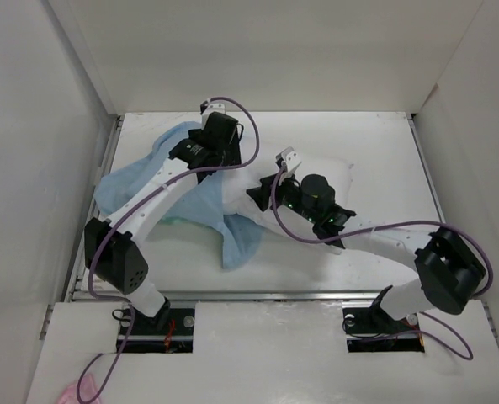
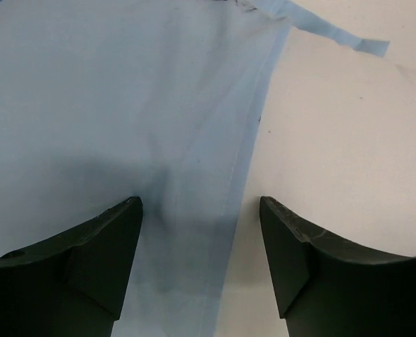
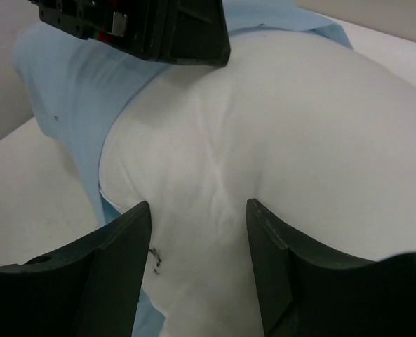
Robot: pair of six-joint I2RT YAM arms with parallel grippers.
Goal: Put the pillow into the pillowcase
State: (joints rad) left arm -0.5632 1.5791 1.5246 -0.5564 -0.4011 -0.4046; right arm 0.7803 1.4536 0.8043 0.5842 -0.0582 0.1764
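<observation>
So the left gripper [image 2: 199, 205] has its jaws apart over the blue pillowcase [image 2: 88, 91] hem, upper left of centre; right gripper [image 3: 197, 206] jaws apart too, over the white pillow [image 3: 299, 126] mid-frame.

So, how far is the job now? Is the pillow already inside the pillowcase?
Only partly. Done: one end of the pillow seems to sit in the pillowcase mouth; most of it lies bare. In hand: the left pincer is open over its blue hem, the right pincer open over the pillow. To do: pulling the case over the rest.
</observation>
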